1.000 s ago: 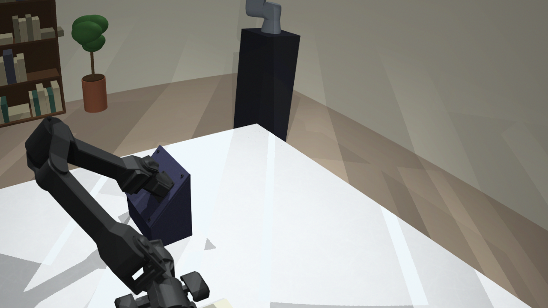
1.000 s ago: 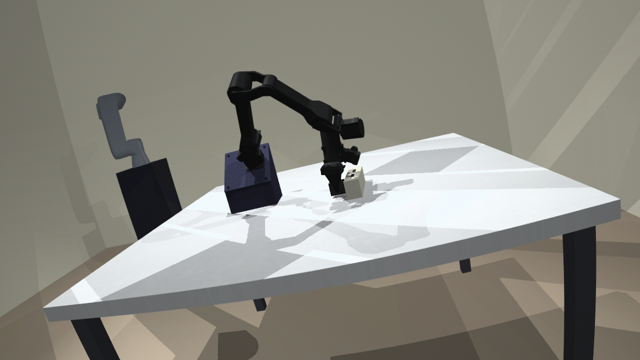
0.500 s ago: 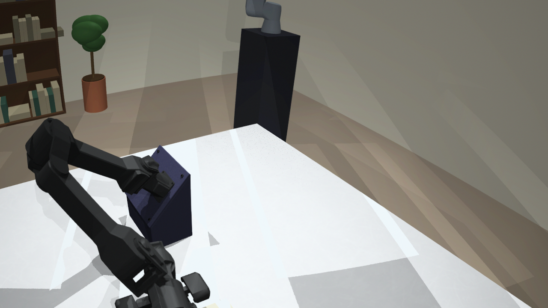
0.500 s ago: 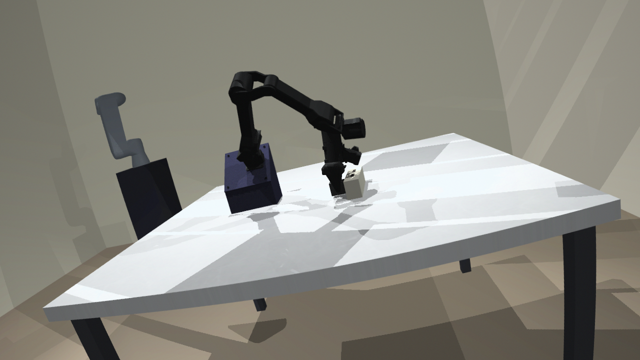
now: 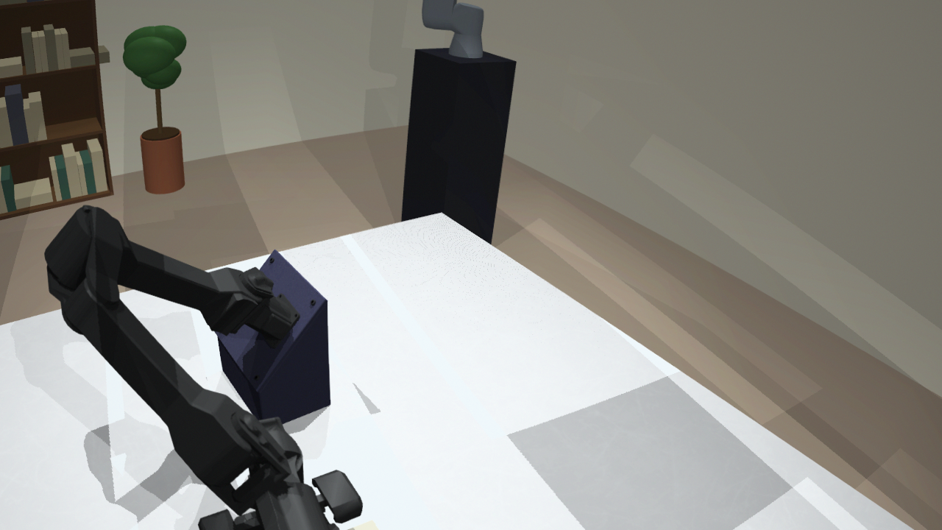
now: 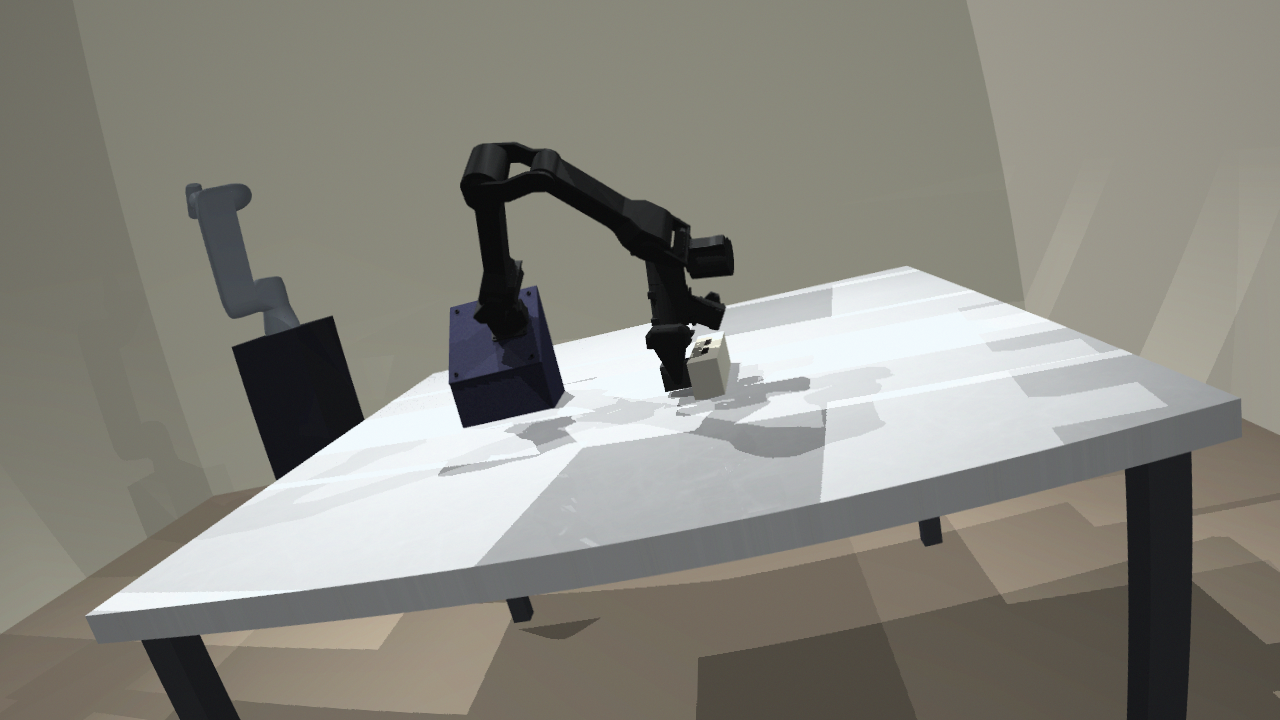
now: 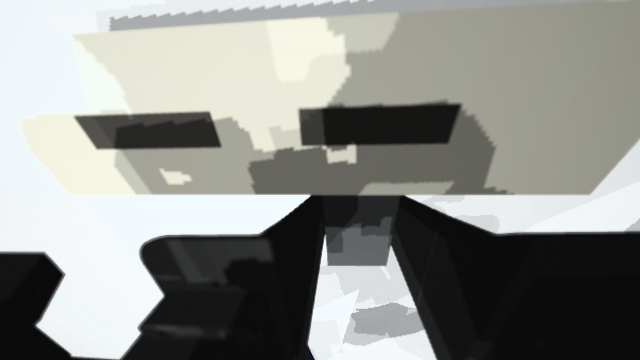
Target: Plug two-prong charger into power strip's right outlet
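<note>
The power strip (image 6: 709, 379) (image 7: 540, 80) is a cream block that stands on the table. Two dark rectangular recesses show on its face in the wrist view, and only a corner of it shows at the bottom of the top view. My gripper (image 7: 351, 194) (image 6: 677, 376) is shut on the charger (image 7: 357, 250), a small dark grey block between the fingertips. In the wrist view the block's upper end meets the strip's lower edge. The fingers are low over the table, close beside the strip. The prongs are hidden, and I cannot tell whether the charger touches the strip.
The arm's base is mounted on a dark blue sloped box (image 5: 299, 372) (image 6: 505, 399) on the white table (image 5: 447, 329) (image 6: 662, 519). A black pedestal (image 5: 454, 145) (image 6: 295, 402) with a grey arm (image 5: 466, 29) (image 6: 223, 250) stands beyond the table. A potted plant (image 5: 163, 161) stands farther off.
</note>
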You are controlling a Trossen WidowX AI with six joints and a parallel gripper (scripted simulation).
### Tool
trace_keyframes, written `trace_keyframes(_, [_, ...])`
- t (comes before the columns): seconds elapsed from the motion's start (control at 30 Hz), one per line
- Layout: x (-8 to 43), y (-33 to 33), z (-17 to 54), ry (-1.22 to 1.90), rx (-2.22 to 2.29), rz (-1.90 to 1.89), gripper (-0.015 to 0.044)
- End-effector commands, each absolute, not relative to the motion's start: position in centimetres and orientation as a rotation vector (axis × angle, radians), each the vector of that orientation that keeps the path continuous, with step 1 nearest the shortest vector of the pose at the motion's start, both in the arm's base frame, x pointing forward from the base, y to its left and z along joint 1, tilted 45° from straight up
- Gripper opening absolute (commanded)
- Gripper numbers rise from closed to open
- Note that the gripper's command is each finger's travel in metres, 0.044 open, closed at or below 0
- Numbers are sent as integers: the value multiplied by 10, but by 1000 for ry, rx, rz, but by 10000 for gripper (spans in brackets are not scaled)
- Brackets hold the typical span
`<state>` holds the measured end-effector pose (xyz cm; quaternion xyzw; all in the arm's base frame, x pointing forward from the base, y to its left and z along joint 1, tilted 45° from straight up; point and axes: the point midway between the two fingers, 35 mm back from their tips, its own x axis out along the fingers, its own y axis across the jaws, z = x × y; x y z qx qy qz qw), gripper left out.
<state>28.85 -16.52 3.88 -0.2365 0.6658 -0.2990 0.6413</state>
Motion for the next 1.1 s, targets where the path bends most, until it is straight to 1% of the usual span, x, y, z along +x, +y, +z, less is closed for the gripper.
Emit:
trace_keyframes(0.0, [304, -164, 45, 1470, -525, -684, 0])
trace_keyframes(1.07, [301, -163, 45, 1470, -525, -684, 0])
